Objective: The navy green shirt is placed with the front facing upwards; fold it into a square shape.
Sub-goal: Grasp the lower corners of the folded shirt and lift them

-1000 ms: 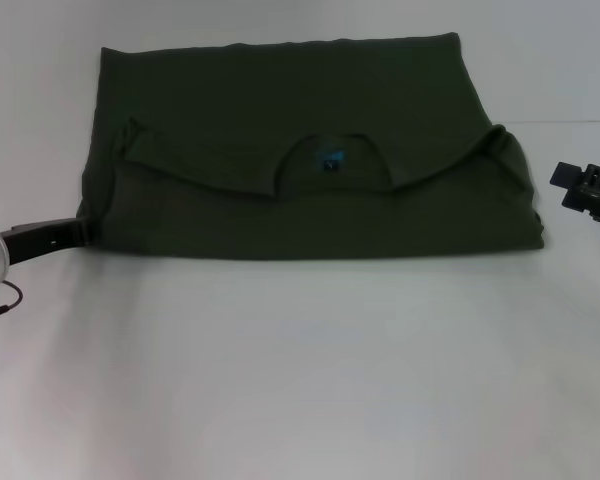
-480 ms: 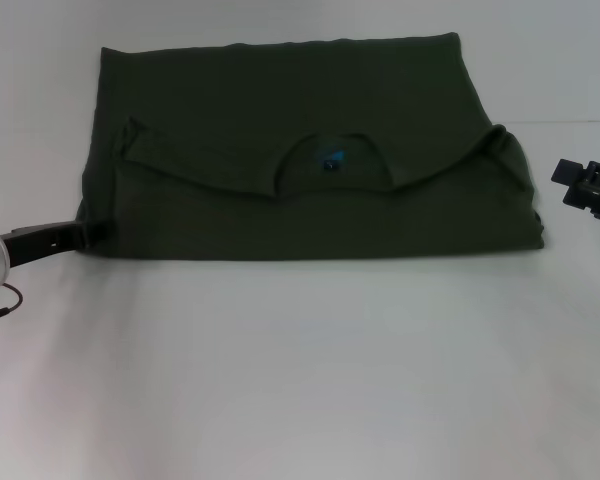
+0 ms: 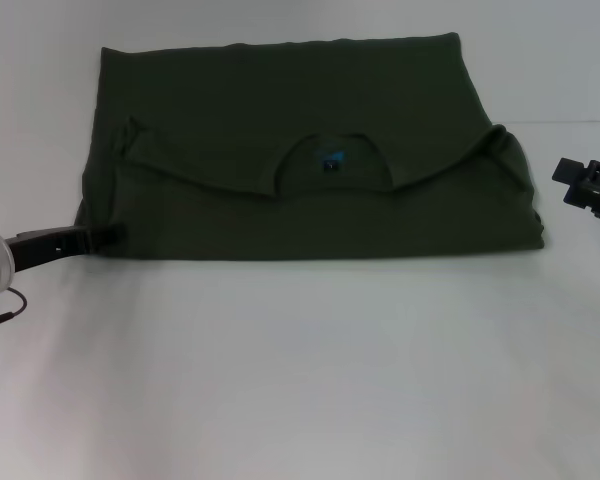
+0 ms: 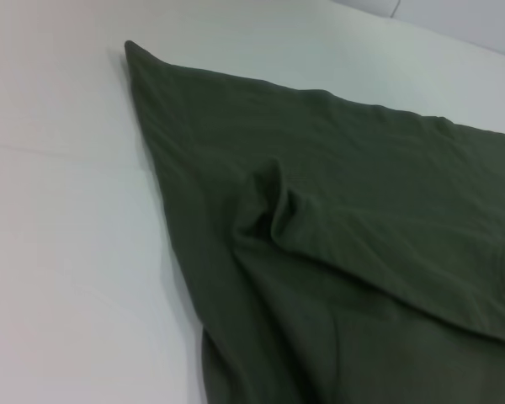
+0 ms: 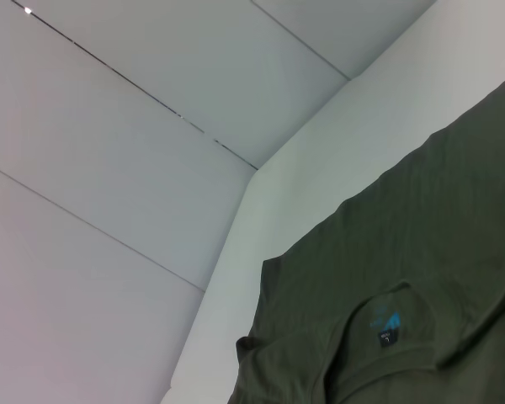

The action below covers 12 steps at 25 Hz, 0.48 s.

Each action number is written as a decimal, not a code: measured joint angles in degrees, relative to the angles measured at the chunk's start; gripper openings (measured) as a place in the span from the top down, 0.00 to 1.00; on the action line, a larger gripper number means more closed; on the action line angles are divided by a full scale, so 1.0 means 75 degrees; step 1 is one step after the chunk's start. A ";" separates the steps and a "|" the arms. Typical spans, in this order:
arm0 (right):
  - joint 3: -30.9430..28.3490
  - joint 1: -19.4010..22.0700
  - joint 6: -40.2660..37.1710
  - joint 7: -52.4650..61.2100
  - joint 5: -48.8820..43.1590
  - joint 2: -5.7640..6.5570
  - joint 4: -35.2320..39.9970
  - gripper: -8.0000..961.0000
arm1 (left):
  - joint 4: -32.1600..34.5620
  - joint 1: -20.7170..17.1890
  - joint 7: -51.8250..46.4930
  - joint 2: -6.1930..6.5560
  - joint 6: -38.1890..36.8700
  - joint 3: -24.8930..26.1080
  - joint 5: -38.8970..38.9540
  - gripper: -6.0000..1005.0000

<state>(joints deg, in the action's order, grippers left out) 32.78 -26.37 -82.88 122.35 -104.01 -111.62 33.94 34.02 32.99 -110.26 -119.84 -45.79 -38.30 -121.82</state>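
The shirt (image 3: 310, 150) lies half-folded across the far table (image 3: 300, 380). The left pincer (image 3: 102, 238) touches its near left corner; the right pincer (image 3: 590, 188) hangs just beside its right edge. I cannot tell either's opening. A shallow grab could catch one layer only, dragging the fold askew.

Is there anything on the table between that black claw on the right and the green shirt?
Nothing: in the head view, only bare white table separates the right gripper from the navy green shirt.
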 joint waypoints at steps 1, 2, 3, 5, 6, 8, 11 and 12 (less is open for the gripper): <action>0.0000 0.0000 0.0001 0.0000 0.0003 0.0000 -0.0001 0.24 | -0.0002 -0.0003 0.0004 -0.0006 0.0000 -0.0009 0.0000 0.38; 0.0000 0.0000 0.0003 0.0000 0.0007 0.0000 -0.0002 0.24 | -0.0003 -0.0006 0.0008 -0.0010 -0.0001 -0.0019 0.0000 0.38; 0.0000 0.0000 0.0005 0.0000 0.0009 0.0000 -0.0002 0.24 | -0.0003 -0.0007 0.0011 -0.0012 0.0000 -0.0048 0.0000 0.39; 0.0000 0.0000 0.0007 0.0000 0.0016 0.0000 -0.0003 0.24 | -0.0001 -0.0007 0.0017 -0.0015 0.0001 -0.0136 0.0000 0.40; -0.0001 0.0001 0.0008 0.0000 0.0019 0.0000 -0.0002 0.24 | 0.0013 -0.0007 0.0037 -0.0022 0.0002 -0.0254 -0.0015 0.40; -0.0013 0.0005 0.0011 0.0000 0.0026 0.0000 -0.0006 0.24 | 0.0022 -0.0002 0.0067 -0.0044 0.0069 -0.0405 -0.0124 0.41; -0.0043 0.0006 0.0012 0.0000 0.0035 0.0008 -0.0066 0.24 | 0.0062 0.0014 -0.0024 -0.0108 0.0306 -0.0470 -0.0313 0.43; -0.0053 0.0003 0.0012 0.0000 0.0038 0.0018 -0.0090 0.24 | 0.0093 0.0013 -0.0058 -0.0132 0.0365 -0.0481 -0.0350 0.43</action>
<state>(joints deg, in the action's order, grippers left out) 32.38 -26.35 -82.78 122.35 -103.73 -111.49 33.27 34.72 33.09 -110.70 -120.83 -43.06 -41.90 -124.44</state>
